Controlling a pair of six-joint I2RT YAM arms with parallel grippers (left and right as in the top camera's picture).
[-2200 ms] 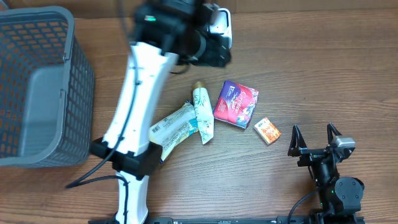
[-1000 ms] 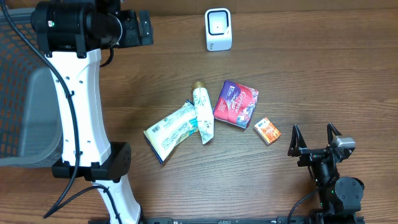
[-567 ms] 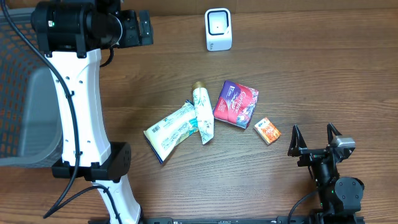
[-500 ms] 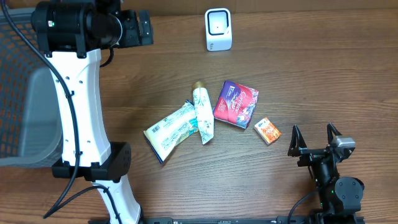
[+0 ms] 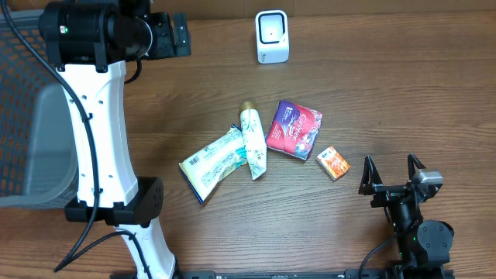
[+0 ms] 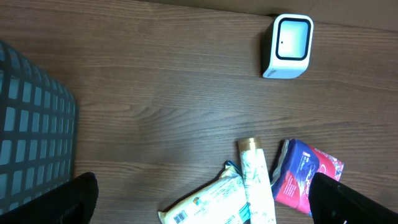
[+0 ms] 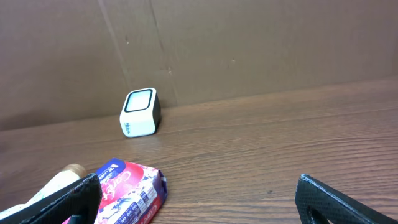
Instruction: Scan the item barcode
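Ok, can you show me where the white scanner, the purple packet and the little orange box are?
white scanner [image 5: 271,31], overhead view, on its dark-framed window.
purple packet [image 5: 294,129], overhead view, middle of its top face.
little orange box [image 5: 334,163], overhead view, middle of its top face.

Green packet [image 6: 199,206] cut off between the fingers [image 6: 74,205], basket [image 6: 31,124] cropped by the edge beside one of them, packet print unreadable.

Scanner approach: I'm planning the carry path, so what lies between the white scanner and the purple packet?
Nothing: only bare wooden table separates the scanner from the purple packet, clearest in the overhead view.
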